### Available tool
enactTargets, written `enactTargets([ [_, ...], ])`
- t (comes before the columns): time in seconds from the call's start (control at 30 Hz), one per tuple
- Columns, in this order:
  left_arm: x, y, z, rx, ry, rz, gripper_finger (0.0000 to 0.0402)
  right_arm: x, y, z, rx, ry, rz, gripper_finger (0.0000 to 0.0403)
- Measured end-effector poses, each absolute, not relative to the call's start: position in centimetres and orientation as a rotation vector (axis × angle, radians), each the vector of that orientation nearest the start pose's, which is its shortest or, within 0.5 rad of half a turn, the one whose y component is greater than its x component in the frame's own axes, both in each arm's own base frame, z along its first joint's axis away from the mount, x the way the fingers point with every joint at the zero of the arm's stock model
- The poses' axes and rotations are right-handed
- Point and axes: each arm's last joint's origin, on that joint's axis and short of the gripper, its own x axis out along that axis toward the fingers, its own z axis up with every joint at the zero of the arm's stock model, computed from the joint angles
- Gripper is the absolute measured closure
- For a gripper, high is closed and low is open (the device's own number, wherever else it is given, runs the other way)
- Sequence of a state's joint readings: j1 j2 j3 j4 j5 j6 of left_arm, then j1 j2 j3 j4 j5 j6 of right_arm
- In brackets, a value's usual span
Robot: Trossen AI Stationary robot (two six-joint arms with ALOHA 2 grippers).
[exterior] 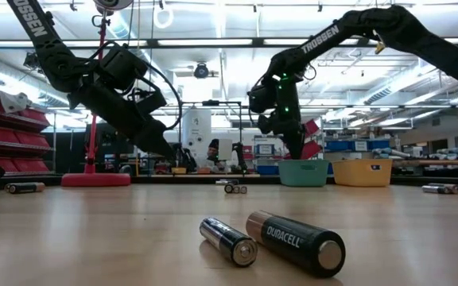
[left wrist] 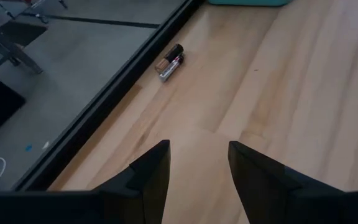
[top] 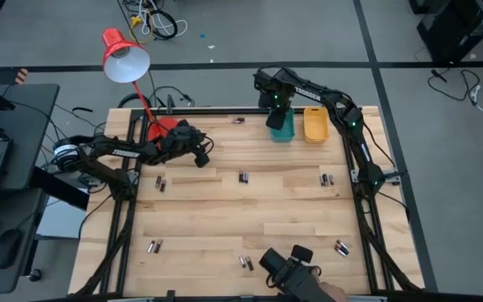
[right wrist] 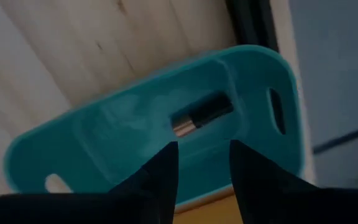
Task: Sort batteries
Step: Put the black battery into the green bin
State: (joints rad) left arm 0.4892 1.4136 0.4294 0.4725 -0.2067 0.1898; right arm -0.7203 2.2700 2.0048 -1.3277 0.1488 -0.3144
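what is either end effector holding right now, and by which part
Nothing: the right end effector stands open over the teal bin, a battery lying inside; the left end effector is open and empty.

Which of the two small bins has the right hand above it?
The teal bin, left of the yellow bin in the high view; the right hand hangs over it, with a battery inside.

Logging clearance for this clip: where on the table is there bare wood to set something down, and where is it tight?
Widest bare wood: between the middle battery pair and the front pairs. Another open patch lies right of centre, before the right-edge pair. Tight: the back edge, where the right gripper hangs over the teal bin beside the yellow bin, and around the left gripper.
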Motion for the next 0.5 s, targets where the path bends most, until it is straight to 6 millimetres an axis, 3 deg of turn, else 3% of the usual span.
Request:
enactTargets([
  [0.23, 21.6, 12.2, 14.6, 0.120, 0.584, 0.624, 0.0223, 34.2, -27.9, 21.2, 0.003, 1.726, -0.535, 0.0274],
  [0.5, 21.6, 12.2, 14.7, 0.131, 0.588, 0.649, 0.0223, 35.7, -27.9, 22.8, -0.081, 1.603, -0.467, 0.0274],
])
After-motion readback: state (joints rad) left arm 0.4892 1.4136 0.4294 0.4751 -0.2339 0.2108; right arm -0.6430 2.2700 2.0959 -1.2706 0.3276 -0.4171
